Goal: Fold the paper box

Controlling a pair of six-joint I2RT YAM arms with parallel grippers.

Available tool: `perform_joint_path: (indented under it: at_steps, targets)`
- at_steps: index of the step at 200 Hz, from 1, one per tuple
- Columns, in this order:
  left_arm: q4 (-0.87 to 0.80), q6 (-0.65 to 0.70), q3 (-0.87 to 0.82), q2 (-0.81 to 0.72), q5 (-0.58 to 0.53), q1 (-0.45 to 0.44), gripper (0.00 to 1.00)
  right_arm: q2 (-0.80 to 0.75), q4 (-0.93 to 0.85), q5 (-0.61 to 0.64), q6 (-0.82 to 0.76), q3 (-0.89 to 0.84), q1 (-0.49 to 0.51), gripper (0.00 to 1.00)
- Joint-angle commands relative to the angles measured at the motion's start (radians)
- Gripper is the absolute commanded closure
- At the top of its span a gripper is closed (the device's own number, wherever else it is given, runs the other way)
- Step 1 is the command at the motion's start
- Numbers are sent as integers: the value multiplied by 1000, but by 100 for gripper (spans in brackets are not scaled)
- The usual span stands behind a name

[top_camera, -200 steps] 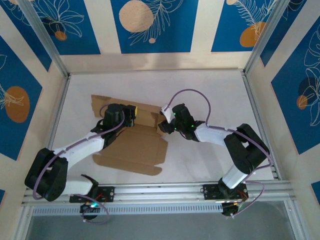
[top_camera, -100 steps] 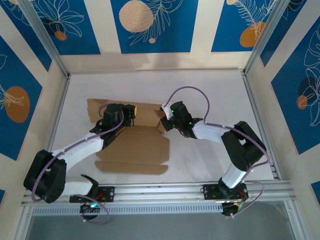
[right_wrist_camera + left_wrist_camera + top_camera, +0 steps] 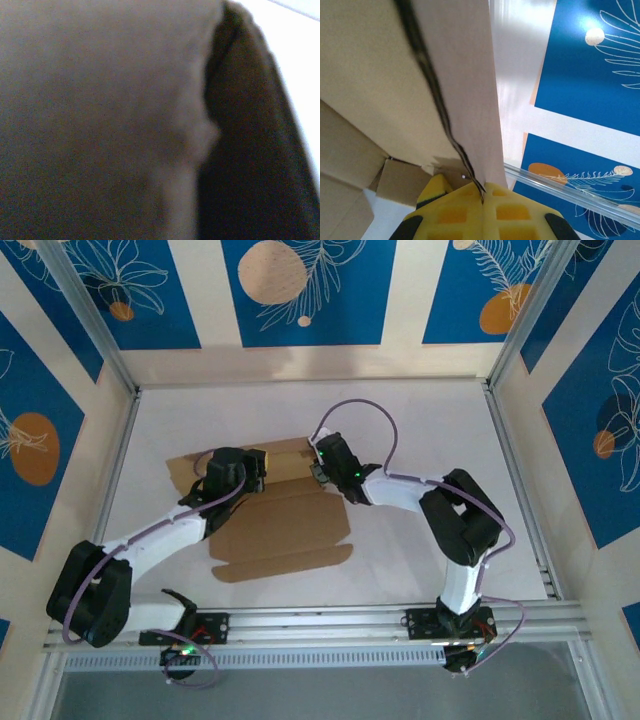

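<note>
The paper box (image 3: 285,530) is a brown cardboard blank lying mostly flat left of the table's centre, with its far panel raised. My left gripper (image 3: 258,464) is shut on that raised panel. In the left wrist view its yellow fingertips (image 3: 483,192) pinch the edge of the paper box (image 3: 380,75). My right gripper (image 3: 316,468) sits at the right end of the same raised panel. In the right wrist view the paper box (image 3: 100,100) lies blurred and dark right against the lens, hiding the fingers.
The white table (image 3: 420,430) is fenced by aluminium rails, one along the near edge (image 3: 330,620) and posts at the sides. Blue patterned walls stand behind them. A rail (image 3: 570,187) crosses the left wrist view.
The right gripper has moved left and farther back to the raised panel and closed. The box has turned counter-clockwise, its near flap swinging right. The left gripper has kept its pinch.
</note>
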Motion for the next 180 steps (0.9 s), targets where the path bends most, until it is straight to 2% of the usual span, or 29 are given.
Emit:
perform_joint_path:
  at_steps: [1,63,98,122,150,165,180]
  targets:
    - [58,-10,20,-2,88,-42,100,73,-80,181,1,55,10,100]
    - [93,-25,9,35,81,-59,100,196,-151,411,111,171,29,100]
    - [100,-18,-4,34,68,-58,100,184,-13,289,19,99,25,100]
    - [24,59,6,-10,60,-32,100,148,128,220,-75,12,20,100]
    - [-100,151,6,-73,72,31,62,95,231,136,-147,-72,3,100]
    - [-144,191,-2,-106,102,82,49,56,264,66,-164,-117,-12,100]
    - [-201,251,9,-137,144,137,41,17,293,6,-181,-158,-30,100]
